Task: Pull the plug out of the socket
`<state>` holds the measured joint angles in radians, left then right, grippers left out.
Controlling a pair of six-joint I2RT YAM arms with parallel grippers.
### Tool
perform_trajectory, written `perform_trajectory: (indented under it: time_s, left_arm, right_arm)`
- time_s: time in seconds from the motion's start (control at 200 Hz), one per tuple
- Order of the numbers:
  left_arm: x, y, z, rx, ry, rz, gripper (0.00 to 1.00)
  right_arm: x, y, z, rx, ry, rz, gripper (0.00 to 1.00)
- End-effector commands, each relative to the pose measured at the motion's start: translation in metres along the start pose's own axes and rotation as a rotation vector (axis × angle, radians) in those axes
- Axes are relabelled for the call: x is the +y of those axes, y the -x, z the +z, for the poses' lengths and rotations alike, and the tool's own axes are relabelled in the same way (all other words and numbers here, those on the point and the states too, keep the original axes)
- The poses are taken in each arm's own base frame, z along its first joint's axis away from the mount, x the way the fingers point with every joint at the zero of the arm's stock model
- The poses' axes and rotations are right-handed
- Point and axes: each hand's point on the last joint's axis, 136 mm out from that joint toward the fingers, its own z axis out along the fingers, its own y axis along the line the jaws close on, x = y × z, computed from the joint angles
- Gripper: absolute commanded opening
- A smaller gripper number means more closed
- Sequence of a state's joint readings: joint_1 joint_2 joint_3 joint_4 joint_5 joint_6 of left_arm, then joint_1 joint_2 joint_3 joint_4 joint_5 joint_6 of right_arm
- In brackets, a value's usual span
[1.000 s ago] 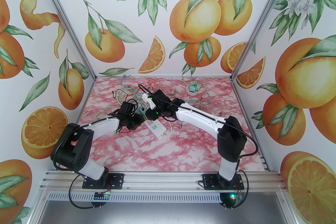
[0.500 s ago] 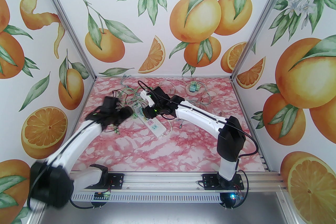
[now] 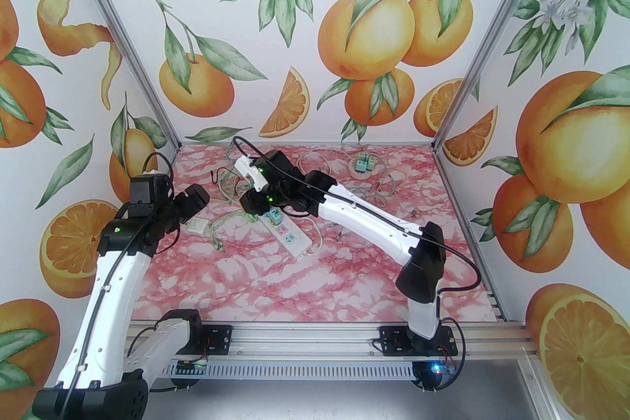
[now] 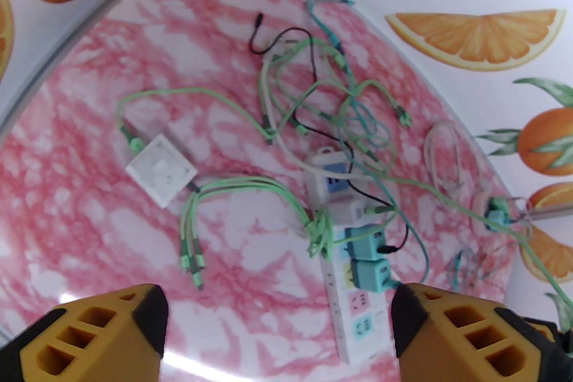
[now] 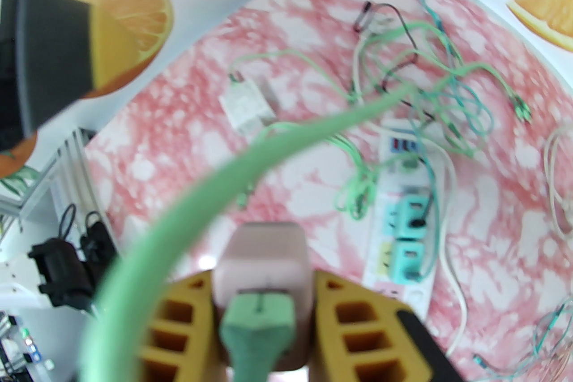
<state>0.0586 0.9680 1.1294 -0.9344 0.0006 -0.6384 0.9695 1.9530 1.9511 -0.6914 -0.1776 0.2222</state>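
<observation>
Right hand point(image 5: 262, 279) is clenched on a pale pink plug point(image 5: 262, 248), held above the worktop point(image 3: 344, 280) at about 11 o'clock of the white power strip point(image 3: 290, 238). The left hand point(image 4: 277, 311) hangs released at the strip's 9 o'clock. Nothing pins the strip, so hauling could drag it. The plug's green cable point(image 5: 250, 158) runs into the tangle of cables point(image 4: 340, 111) and may snag the teal plugs point(image 4: 365, 243).

This looks like a robot lab booth. Two robot arms point(image 3: 364, 216) are bolted to a metal rail point(image 3: 305, 339) at the near edge of a pink table point(image 3: 295, 280). Walls point(image 3: 295, 39) with orange pictures stand around it.
</observation>
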Motion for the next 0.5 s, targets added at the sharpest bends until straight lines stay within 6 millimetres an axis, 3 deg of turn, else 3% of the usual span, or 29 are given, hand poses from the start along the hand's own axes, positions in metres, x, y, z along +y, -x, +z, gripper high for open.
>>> perform_trajectory:
  time_s: [0.0,0.11,0.32,0.42,0.495]
  left_arm:
    - [0.001,0.012,-0.018,-0.042,0.011,0.038,0.90]
    - [0.000,0.014,-0.022,-0.047,0.014,0.051,1.00]
    - [0.006,0.008,-0.023,-0.040,0.021,0.051,1.00]
    - [0.008,0.006,-0.024,-0.040,0.028,0.053,1.00]
    - [0.009,0.005,-0.025,-0.043,0.031,0.059,1.00]
  right_arm:
    - [0.017,-0.014,0.020,0.056,0.037,0.011,0.28]
    - [0.030,-0.024,0.038,0.080,0.065,0.016,0.29]
    - [0.049,-0.059,0.085,0.161,0.117,0.041,0.31]
    - [0.047,-0.085,0.111,0.223,0.107,0.073,0.31]
    - [0.033,-0.107,0.126,0.283,0.005,0.072,0.31]
